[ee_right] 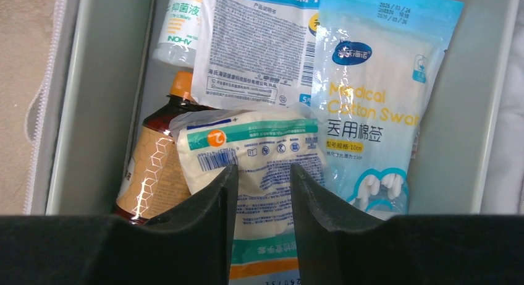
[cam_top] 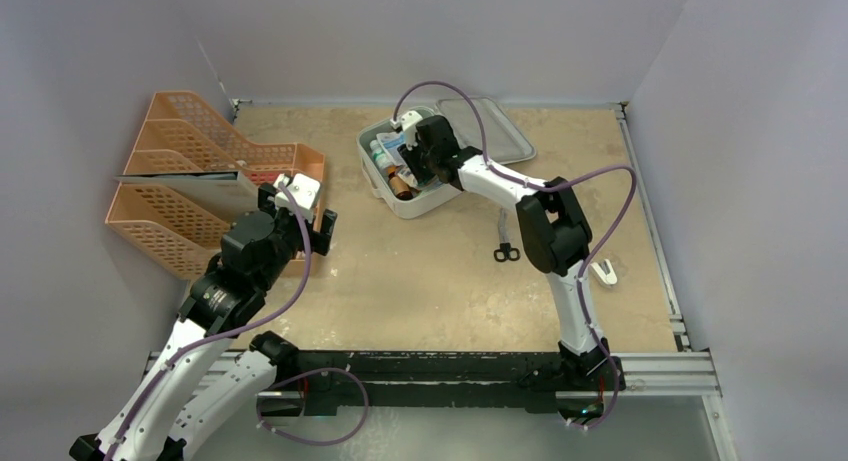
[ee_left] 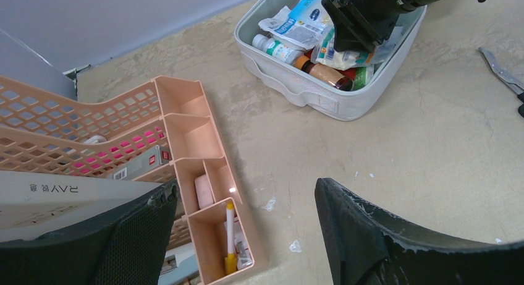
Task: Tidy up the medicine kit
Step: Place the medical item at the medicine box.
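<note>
"Grey-white soft case at the far middle of the table, is that the medicine kit (cam_top: 412, 207)?"

"Yes. Its zip lid (cam_top: 492, 129) is flung back flat behind it, and it's full."

"Where's the right gripper (ee_right: 259, 170)?"

"Down inside the case. Its jaws stand a little apart, right over a white packet (ee_right: 259, 143) with a teal stripe. I can't see them pinching it."

"What lies around the packet?"

"A brown bottle (ee_right: 154, 167) with an orange cap touching it on one side, and a bag of cotton swabs (ee_right: 377, 106) on the other."

"And the left gripper (ee_left: 246, 185)?"

"Jaws wide apart and holding nothing, hanging over the orange mesh trays (cam_top: 180, 171), well away from the kit."

"Anything loose?"

"Scissors (cam_top: 505, 249) on the table, just near the case."
</note>
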